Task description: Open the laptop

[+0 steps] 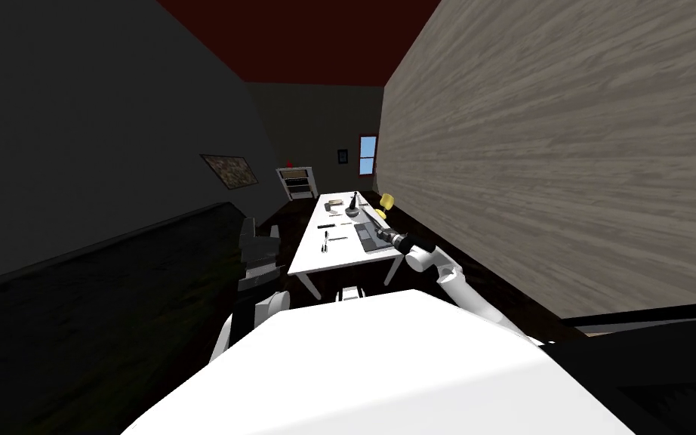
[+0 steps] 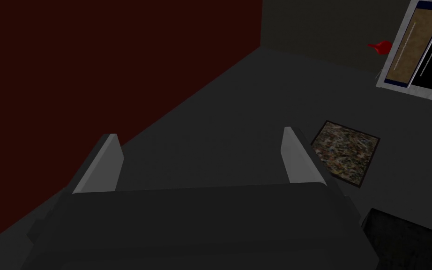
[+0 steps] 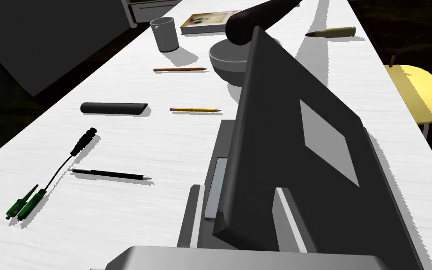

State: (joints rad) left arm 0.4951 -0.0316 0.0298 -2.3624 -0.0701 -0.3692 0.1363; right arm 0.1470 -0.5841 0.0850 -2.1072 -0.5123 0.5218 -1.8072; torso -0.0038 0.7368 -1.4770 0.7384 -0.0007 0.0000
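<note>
Clamps right tool (image 3: pixel 238 190) on edge of laptop (image 3: pixel 304 140) lid, part-raised straight ahead of tool on white tabletop (image 3: pixel 130 140). Beyond lid: pencil (image 3: pixel 195 109), bowl (image 3: pixel 227 58), mug (image 3: pixel 165 34). Holds left tool (image 2: pixel 198 136) spread apart.

The raised laptop (image 3: pixel 304 154) lid hides the right part of the bowl (image 3: pixel 219 58) beyond it (and most of its own keyboard). The yellow chair (image 3: pixel 416 91), right of the table (image 3: pixel 130 140), is cut off by the edge.

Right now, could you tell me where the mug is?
Right wrist view: the grey mug stands on the white table, beside the book, beyond the brown pencil.
</note>
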